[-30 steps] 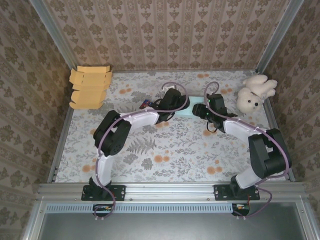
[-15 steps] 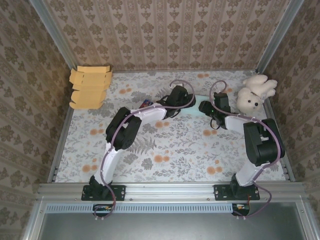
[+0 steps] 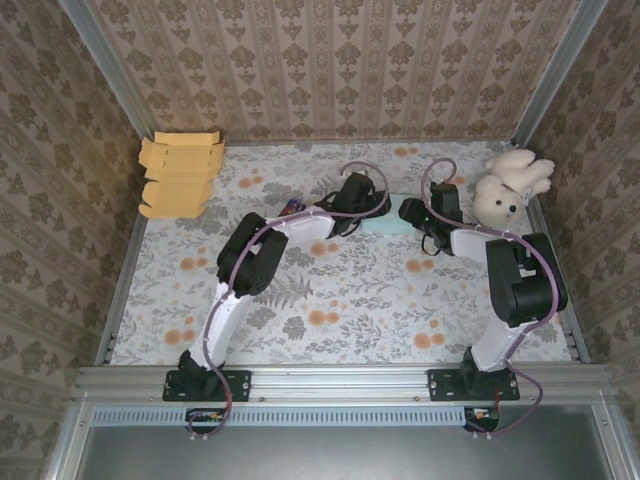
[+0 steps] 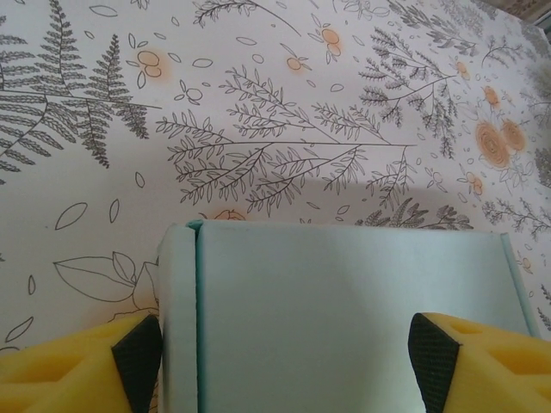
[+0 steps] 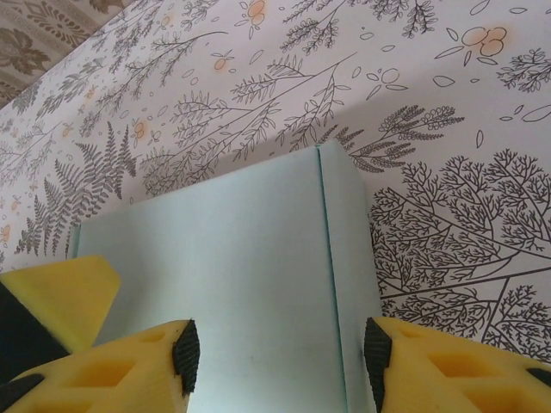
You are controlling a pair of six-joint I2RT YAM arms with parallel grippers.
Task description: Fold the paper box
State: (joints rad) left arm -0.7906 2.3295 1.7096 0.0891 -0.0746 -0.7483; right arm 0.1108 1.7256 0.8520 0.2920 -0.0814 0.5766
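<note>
Spread open, the left end effector (image 4: 284,354) and right end effector (image 5: 281,360) straddle the mint paper box (image 3: 388,226) at the far middle of the floral surface (image 3: 300,290). Closing evenly from both ends should crease it squarely without sliding it.

The paper box (image 4: 344,318) is pale mint. The tablecloth (image 4: 284,112) is white with grey ferns and orange blossoms; the plush rabbit (image 3: 508,187) is cream.

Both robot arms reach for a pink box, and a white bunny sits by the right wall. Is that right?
Not quite: the box is pale blue-green, not pink, as the left wrist view shows. The white bunny is right.
</note>
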